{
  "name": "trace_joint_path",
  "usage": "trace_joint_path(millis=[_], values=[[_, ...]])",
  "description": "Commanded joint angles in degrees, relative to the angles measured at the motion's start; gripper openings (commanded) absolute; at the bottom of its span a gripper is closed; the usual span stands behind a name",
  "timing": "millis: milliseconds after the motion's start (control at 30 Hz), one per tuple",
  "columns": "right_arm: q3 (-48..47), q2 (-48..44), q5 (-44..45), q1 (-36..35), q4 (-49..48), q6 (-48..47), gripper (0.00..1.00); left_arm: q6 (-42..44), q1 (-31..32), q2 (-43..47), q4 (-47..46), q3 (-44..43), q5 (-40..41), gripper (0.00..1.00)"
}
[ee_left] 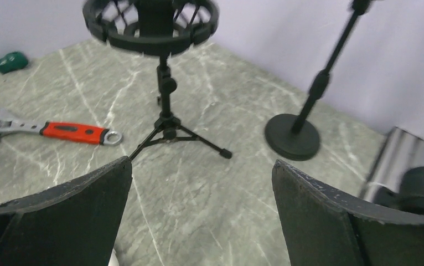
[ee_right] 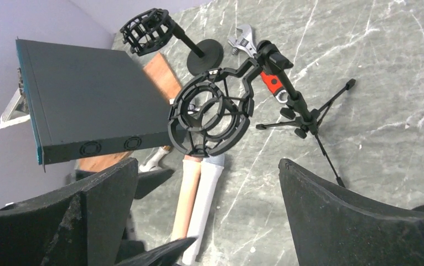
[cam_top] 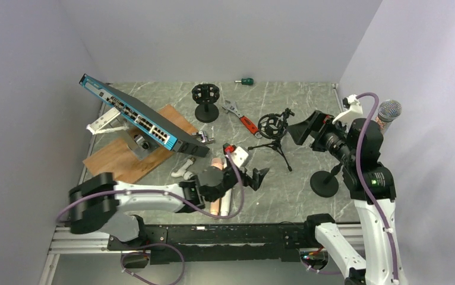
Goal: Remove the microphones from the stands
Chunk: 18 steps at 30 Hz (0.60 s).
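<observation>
- The biggest risk is tipping the stand [cam_top: 324, 183]. It is a thin pole on a small round base with the microphone [cam_top: 389, 110] high on top, and nothing holds the base down. A sideways pull on the microphone would probably lever the whole thing over.
- Next is a knock from the right arm. In the top view its wrist crosses in front of the pole, so swinging round towards the microphone could sweep the stand aside.
- A smaller risk is going for the wrong target. The right gripper [ee_right: 205, 172], jaws spread wide and empty, faces the empty tripod shock mount [ee_right: 210, 117], not the microphone. The left gripper [cam_top: 255, 177], also wide open and holding nothing, looks past that tripod towards the stand's base.
- The smallest risk is a poor hold. Pinching the rounded mesh head would likely slip, so the body below looks the safer place.
- The microphone sits at the far right by the wall, well above the table and over the right arm.
- It has a silver mesh ball head on a reddish body.
- The lower body and its seat on the stand are hidden behind the arm.
</observation>
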<state>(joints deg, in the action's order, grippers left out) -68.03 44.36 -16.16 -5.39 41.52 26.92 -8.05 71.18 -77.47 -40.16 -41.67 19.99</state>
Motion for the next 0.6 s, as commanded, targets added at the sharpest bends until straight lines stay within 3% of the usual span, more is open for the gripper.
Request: trace_joint_path(millis=[0, 133, 233, 400, 567], values=[[0.2, -3.9, 1.8, 0.1, 1.9, -1.6, 0.99, 2.3, 1.3, -9.7, -18.0, -3.5, 14.7, 0.99], [-1.1, -5.8, 4.1, 0.0, 5.1, -3.3, 1.00, 2.0, 1.2, -20.0, -27.8, -6.0, 17.5, 0.99], [-2.2, -7.0, 6.1, 0.1, 7.2, -4.6, 1.00, -1.7, 0.1, -26.1, -30.8, -8.9, 15.1, 0.90], [-2.3, -8.8, 7.4, 0.1, 9.3, -5.5, 1.00, -19.9, -5.8, -31.0, -32.4, -10.1, 6.9, 0.80], [-0.7, -10.5, 7.6, 0.1, 9.4, -5.2, 1.00, -29.2, -9.9, -34.5, -32.9, -11.9, -1.9, 0.77]])
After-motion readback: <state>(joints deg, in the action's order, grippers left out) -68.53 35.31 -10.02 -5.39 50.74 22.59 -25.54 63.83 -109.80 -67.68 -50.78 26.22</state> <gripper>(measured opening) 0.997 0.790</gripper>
